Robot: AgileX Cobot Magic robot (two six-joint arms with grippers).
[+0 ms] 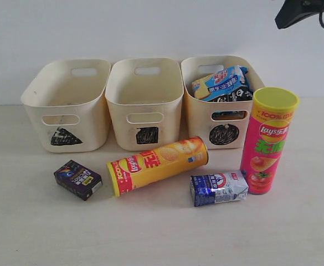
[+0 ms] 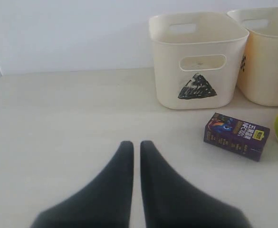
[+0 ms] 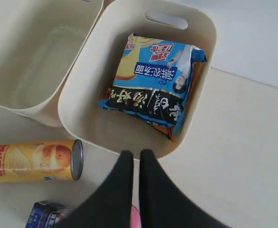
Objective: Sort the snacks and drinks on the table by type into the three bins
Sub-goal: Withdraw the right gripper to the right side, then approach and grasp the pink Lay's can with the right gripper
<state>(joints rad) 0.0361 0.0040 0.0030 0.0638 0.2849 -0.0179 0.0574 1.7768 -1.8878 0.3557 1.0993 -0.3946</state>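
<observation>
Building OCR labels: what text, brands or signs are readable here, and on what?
"Lay's", "100%": pink tube.
"Lay's": yellow-orange tube.
Black triangle: left bin.
Black square: middle bin.
Black circle: right bin.
Chinese print, not transcribable: blue bag.
Too small or blurred: purple carton, blue-white carton.

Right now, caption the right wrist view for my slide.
Shut right gripper above a cream bin containing a blue-black-white snack bag; the yellow chip tube lies on the table beside it.
</observation>
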